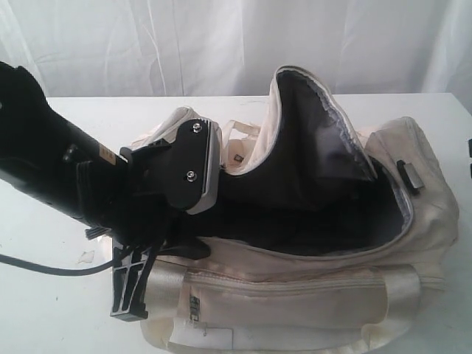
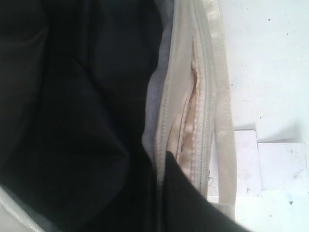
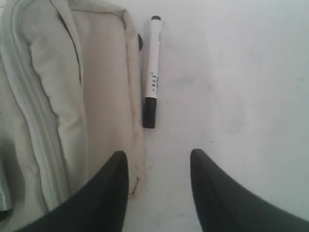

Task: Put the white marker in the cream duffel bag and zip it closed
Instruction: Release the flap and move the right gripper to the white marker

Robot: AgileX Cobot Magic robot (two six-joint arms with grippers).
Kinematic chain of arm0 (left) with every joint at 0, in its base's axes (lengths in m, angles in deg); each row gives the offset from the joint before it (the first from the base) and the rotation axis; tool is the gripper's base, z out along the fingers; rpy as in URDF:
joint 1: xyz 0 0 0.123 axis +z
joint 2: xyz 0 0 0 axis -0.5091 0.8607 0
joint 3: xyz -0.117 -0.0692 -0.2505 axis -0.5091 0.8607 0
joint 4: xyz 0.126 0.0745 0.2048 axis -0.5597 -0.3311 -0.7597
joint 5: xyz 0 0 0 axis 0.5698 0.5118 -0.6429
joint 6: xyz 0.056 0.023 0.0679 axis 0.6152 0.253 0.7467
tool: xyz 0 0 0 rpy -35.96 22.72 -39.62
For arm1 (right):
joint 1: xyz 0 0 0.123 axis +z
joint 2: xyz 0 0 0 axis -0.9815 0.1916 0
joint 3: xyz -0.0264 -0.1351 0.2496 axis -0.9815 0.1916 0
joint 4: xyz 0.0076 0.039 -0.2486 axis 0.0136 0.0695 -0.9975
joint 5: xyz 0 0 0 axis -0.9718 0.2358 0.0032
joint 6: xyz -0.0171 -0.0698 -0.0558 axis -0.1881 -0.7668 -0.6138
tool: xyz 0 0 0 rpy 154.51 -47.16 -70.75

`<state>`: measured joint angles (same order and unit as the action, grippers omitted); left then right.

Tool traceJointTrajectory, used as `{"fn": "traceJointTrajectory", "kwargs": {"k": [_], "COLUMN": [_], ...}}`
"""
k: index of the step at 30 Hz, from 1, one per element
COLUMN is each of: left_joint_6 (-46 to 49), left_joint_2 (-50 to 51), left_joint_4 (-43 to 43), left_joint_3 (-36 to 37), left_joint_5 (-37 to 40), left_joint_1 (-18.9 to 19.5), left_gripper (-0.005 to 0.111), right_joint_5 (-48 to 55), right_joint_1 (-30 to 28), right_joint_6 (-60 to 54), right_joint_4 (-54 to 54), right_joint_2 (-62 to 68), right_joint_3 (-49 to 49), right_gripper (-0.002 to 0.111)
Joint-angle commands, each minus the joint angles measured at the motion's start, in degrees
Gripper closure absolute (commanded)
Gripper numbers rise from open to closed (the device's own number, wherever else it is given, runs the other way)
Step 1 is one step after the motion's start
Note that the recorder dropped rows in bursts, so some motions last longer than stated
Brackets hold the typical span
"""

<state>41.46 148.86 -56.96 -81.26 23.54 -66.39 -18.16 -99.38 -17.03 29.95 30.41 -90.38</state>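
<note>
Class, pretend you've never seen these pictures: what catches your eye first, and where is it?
The cream duffel bag gapes open on the table, dark lining showing, with the black left arm over its left end. In the right wrist view, the white marker lies on the table beside the bag, ahead of the open right gripper.

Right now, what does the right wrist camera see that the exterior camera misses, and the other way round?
Only the right wrist view shows the white plastic marker with black cap lying beside the soft cream fabric duffel bag, and the open right pincer. Only the exterior view shows the bag's open mouth, its dark lining and the black left arm reaching to it. Both show the bag and the white table.
</note>
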Motion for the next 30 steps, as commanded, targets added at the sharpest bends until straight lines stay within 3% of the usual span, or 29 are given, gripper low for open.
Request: {"fn": "traceJointTrajectory", "kwargs": {"k": [1, 19, 30], "left_joint_6": [-0.83, -0.83, -0.83], "left_joint_2": [-0.27, -0.27, -0.27], "left_joint_4": [0.88, 0.88, 0.88], "left_joint_3": [0.37, 0.37, 0.37], "left_joint_5": [2.12, 2.12, 2.12], "left_joint_1": [-0.29, -0.29, -0.29], "left_gripper": [0.107, 0.107, 0.107], "right_joint_5": [1.55, 0.16, -0.94], "right_joint_1": [-1.73, -1.66, 1.78], "right_joint_6": [-8.5, -12.27, -12.71], "right_joint_4": [9.38, 11.89, 11.69], "right_joint_2": [4.42, 18.64, 26.45], "right_joint_3": [-0.11, -8.41, -13.38], "right_gripper": [0.061, 0.06, 0.06]}}
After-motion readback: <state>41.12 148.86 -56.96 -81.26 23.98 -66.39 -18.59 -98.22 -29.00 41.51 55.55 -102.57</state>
